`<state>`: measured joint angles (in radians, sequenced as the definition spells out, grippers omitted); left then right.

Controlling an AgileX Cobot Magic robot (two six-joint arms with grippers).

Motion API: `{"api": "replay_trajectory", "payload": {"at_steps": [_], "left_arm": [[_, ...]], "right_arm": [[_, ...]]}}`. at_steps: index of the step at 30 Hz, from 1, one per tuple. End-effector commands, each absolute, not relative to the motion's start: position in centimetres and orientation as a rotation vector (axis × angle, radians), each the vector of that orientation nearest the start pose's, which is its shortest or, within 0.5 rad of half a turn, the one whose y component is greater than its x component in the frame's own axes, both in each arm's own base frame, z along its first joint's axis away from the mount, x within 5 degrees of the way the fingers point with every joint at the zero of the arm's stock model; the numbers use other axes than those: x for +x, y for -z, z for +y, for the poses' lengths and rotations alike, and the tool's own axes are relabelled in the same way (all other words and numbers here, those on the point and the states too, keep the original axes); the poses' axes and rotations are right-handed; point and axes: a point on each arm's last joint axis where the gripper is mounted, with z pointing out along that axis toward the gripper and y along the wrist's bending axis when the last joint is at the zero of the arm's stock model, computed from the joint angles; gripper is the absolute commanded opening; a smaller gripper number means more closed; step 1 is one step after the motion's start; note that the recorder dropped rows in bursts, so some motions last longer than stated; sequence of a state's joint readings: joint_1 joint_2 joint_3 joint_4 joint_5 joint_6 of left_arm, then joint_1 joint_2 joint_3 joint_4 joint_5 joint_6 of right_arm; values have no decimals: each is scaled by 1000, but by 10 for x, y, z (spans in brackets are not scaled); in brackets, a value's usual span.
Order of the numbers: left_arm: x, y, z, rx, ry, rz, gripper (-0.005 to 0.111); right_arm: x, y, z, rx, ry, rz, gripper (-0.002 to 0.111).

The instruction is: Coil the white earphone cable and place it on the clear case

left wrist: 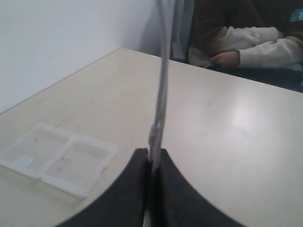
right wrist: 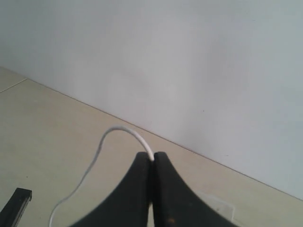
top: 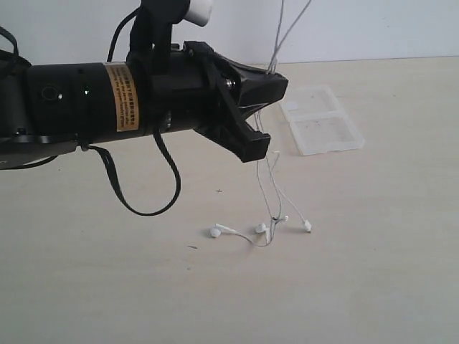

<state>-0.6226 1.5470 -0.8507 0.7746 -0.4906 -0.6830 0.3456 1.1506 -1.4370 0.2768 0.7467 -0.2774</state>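
Pinches the thin white earphone cable [left wrist: 162, 94] between the pressed-together black jaws of left gripper [left wrist: 151, 158] and right gripper [right wrist: 152, 158], low centre of each wrist frame, probably to hold a span up for coiling. Hangs uncoiled down to small white earbuds [top: 215, 231] on the beige table [top: 373, 272], lower centre of the exterior frame, with the flat translucent clear case [top: 323, 122] bare farther back, upper right.

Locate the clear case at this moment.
In the exterior view the clear case lies flat on the table, right of centre, just right of the left gripper and the hanging white earphone cable.
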Motion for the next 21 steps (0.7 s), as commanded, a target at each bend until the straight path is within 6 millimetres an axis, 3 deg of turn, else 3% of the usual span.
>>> {"api": "replay_trajectory", "payload": {"at_steps": [1, 2, 4, 12, 17, 21], "left_arm": [[252, -262, -221, 823, 744, 1652, 26], [252, -262, -221, 823, 744, 1652, 37], [252, -262, -221, 823, 744, 1652, 49], [251, -271, -224, 759, 841, 1584, 67], [250, -246, -241, 751, 914, 1659, 76], [250, -238, -247, 732, 933, 1683, 76]], "right_arm": [[211, -487, 93, -543, -348, 1861, 0], [210, -490, 93, -544, -349, 1853, 0], [208, -494, 92, -547, -349, 1848, 0], [210, -491, 94, -573, -353, 1898, 0], [209, -490, 94, -574, -356, 1911, 0], [210, -489, 95, -577, -356, 1917, 0]]}}
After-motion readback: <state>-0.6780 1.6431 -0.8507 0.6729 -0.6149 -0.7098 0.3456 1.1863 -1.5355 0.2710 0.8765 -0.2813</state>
